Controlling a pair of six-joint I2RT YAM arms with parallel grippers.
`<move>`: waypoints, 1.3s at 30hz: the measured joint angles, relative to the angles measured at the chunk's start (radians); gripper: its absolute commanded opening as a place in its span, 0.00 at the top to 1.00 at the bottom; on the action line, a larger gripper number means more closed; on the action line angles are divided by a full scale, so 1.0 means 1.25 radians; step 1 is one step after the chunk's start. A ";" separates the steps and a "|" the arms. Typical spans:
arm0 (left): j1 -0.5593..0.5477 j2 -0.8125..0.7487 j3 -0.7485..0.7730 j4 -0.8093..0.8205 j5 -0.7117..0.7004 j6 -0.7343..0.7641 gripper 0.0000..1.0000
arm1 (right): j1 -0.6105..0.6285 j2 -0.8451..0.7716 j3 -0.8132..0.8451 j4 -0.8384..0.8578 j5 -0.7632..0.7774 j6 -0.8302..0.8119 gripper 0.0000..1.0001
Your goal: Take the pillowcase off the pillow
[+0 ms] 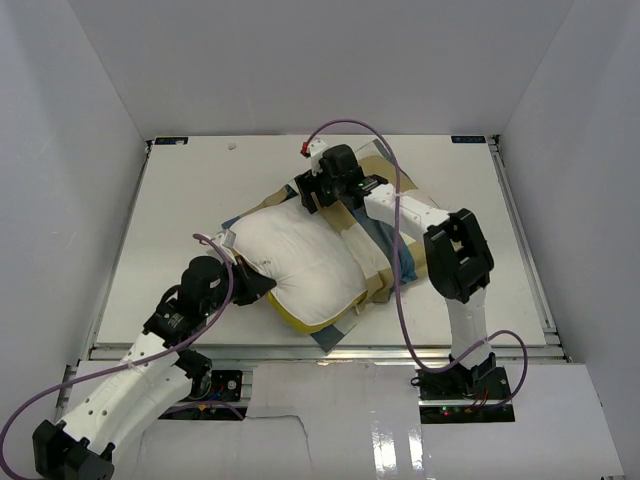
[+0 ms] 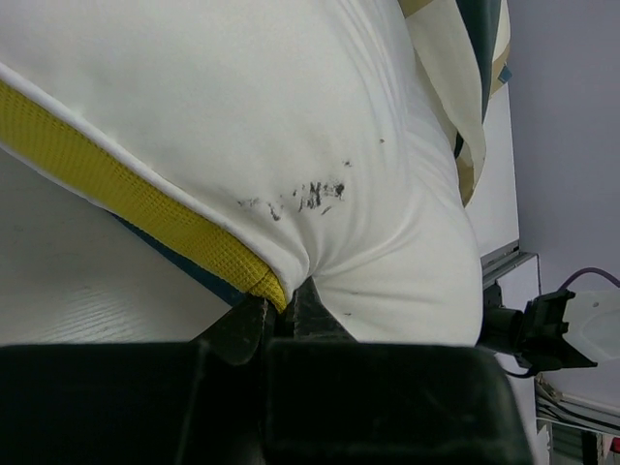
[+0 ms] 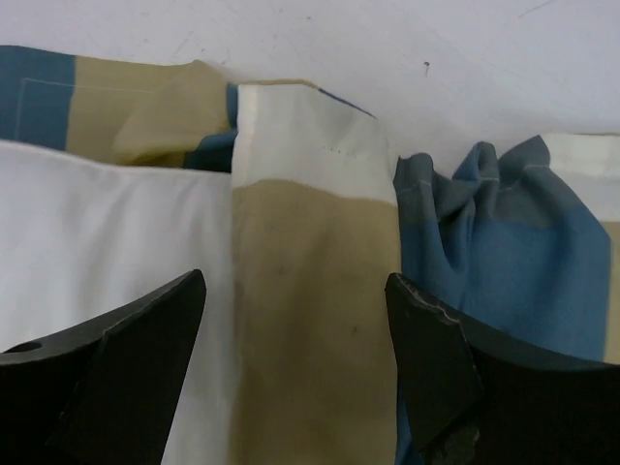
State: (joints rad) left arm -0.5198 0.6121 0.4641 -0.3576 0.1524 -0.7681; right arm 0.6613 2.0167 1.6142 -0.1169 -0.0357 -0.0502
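Pillow [image 1: 305, 265] lay plump and white in the middle of the surface [image 1: 200, 190], most of it bare, its yellow piping [image 2: 126, 184] showing along the near edge. The pillowcase [image 1: 372, 262] was bunched along the pillow's right side and far end, and a checked strip of it peeked out under the near edge. The left gripper [image 2: 281, 312] was pinched shut on the pillow's near-left edge at the piping, the white fabric puckering into the closed jaws; a few dark smudges [image 2: 305, 197] marked the cushion just above the grip. The right gripper [image 3: 295, 291] hung over the far end of the pillow with its jaws spread wide, holding nothing. In the right wrist view a cream-and-tan fold of the pillowcase ran between the two fingers, with white pillow to its left and crumpled blue cloth to its right; whether the fingers touched the fabric could not be told
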 measured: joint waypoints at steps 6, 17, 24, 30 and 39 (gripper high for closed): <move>0.000 -0.024 0.006 -0.023 -0.003 0.001 1.00 | 0.004 0.122 0.113 -0.063 0.046 -0.001 0.51; 0.000 -0.150 0.192 -0.181 -0.094 -0.001 1.00 | -0.110 0.137 0.202 -0.121 0.165 0.067 0.92; -0.006 -0.202 0.220 -0.278 -0.173 -0.019 1.00 | -0.251 0.093 0.143 -0.200 0.110 0.215 0.92; -0.006 -0.168 0.220 -0.287 -0.202 -0.024 1.00 | -0.276 0.081 0.117 -0.203 -0.013 0.237 0.34; -0.006 -0.150 0.166 -0.273 -0.230 -0.020 1.00 | -0.277 -0.045 0.118 -0.254 -0.110 0.218 0.07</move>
State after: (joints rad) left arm -0.5270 0.4248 0.6720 -0.6987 -0.1356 -0.7937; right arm 0.3153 1.9606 1.7618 -0.4343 -0.1734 0.2226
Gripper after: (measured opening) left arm 0.060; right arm 0.922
